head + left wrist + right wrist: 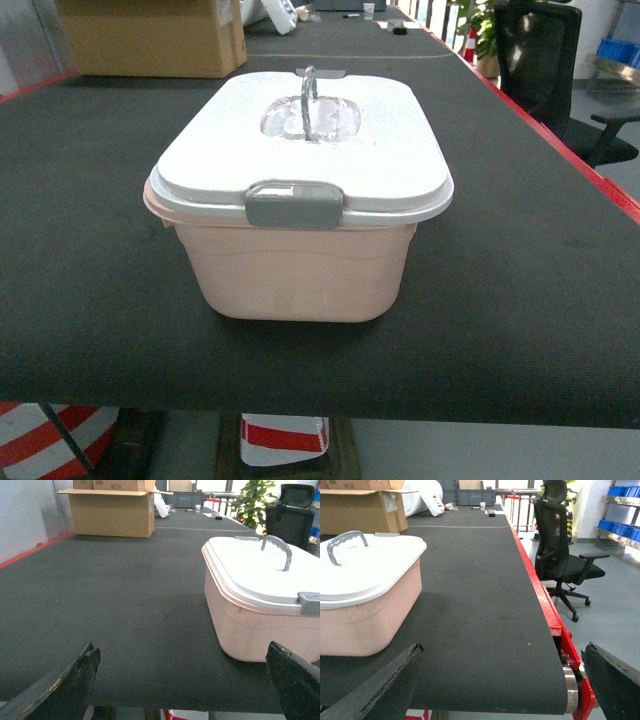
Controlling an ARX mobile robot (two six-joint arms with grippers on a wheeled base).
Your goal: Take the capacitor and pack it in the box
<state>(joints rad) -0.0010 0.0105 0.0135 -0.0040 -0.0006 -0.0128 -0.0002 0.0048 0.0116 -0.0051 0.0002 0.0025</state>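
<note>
Down at the near edge of the table both arms hang low with nothing in them. The left gripper (182, 680) has its two dark, worn fingers (70, 682) spread wide, one at each lower corner of its wrist view, with bare black table surface (125, 610) between them. The right gripper (502, 680) is spread just as wide, its fingers (385, 685) framing the table's near right edge and the red side rail (547, 615). Neither gripper shows in the head view.

Between the two arms, from where I stand, sits the box (300, 270), a pale pink tub with rounded corners resting flat on the black mat near the front edge. Its white lid (380, 160) is on and seated all round the rim. The grey latch (294, 204) on the near end faces the robot and lies flat against the lid's edge. The grey handle (309, 95) stands upright over the lid's middle. From the left wrist the box lies just to the right of the gripper; from the right wrist it lies just to the left.

No capacitor can be made out anywhere.

Further back on the table's left stands an open brown cardboard carton (112, 512). Off the right side of the table a black office chair (560, 555) stands on the grey floor, with blue bins (622, 527) on a shelf beyond it.
</note>
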